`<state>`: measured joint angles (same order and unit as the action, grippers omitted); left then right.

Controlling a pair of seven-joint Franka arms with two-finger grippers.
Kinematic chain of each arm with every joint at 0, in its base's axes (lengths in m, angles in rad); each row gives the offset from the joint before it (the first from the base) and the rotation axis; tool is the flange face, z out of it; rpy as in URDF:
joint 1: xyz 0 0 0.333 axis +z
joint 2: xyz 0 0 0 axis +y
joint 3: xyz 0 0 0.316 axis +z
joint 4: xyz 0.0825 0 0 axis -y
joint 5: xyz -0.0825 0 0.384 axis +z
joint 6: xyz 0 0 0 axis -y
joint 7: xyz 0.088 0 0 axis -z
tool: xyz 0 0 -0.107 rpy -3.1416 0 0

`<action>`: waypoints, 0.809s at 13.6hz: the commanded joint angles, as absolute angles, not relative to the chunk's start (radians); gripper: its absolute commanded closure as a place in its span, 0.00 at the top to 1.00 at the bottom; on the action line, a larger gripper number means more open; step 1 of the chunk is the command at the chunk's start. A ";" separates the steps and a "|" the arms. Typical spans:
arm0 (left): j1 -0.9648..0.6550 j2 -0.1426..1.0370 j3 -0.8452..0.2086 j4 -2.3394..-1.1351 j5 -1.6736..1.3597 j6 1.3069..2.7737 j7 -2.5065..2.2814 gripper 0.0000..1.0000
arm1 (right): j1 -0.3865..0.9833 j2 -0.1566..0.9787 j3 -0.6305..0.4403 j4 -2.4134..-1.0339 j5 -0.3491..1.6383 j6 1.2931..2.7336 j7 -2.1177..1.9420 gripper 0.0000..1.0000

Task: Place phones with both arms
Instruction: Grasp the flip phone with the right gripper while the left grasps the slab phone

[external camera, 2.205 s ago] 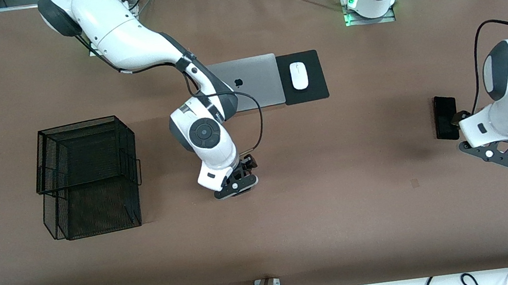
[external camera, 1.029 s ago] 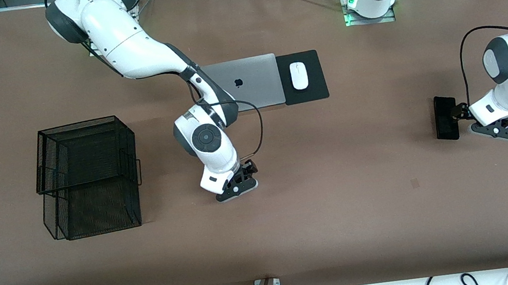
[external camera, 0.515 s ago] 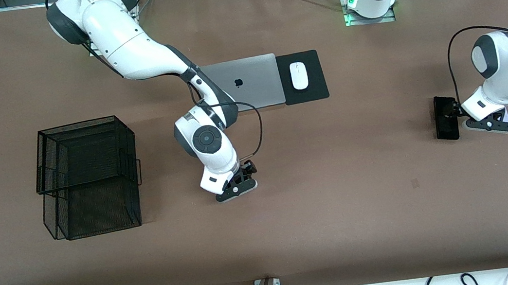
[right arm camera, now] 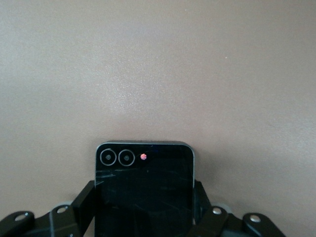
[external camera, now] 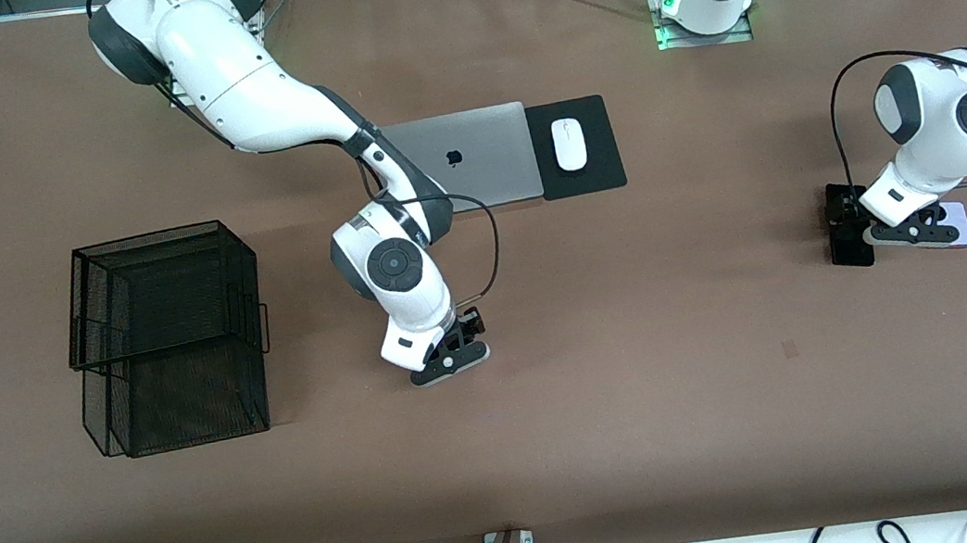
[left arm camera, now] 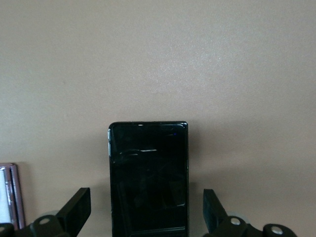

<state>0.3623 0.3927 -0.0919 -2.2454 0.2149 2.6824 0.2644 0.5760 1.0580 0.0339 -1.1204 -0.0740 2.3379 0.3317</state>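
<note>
Taking the silver laptop (external camera: 478, 157) as the landmark, a black wire basket (external camera: 165, 337) stands on the table (external camera: 650, 399) toward the right arm's end and somewhat nearer the front camera. The right gripper (external camera: 451, 362) is down at the table, nearer the front camera than the laptop; in the right wrist view its fingers (right arm camera: 86, 200) press against both edges of a square black folded phone (right arm camera: 144, 190), pinching it. Just beside the laptop, toward the left arm's end, a white mouse (external camera: 569, 144) rests on a black pad (external camera: 601, 172). Well away from the laptop at the left arm's end, the left gripper (external camera: 907, 234) is low over the longer black slab phone (left arm camera: 148, 177), its fingers (left arm camera: 74, 210) spread wide on either side without touching it. A lavender phone (external camera: 956, 223) lies just beside that slab.
</note>
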 commanded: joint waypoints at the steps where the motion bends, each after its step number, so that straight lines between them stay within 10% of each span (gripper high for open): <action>1: 0.371 0.397 -0.100 -2.260 0.198 2.714 0.262 1.00 | 0.578 1.042 0.015 -1.092 -0.089 2.315 0.359 0.00; 11: 0.387 0.463 -0.098 -2.261 0.198 2.807 0.232 1.00 | 0.263 0.645 -0.061 -1.120 -0.046 1.666 0.226 0.00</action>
<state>0.3823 0.4611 -0.0919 -2.2547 0.2149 2.7893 0.2364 0.2966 0.7066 -0.0593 -1.0597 -0.0594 1.7296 0.2776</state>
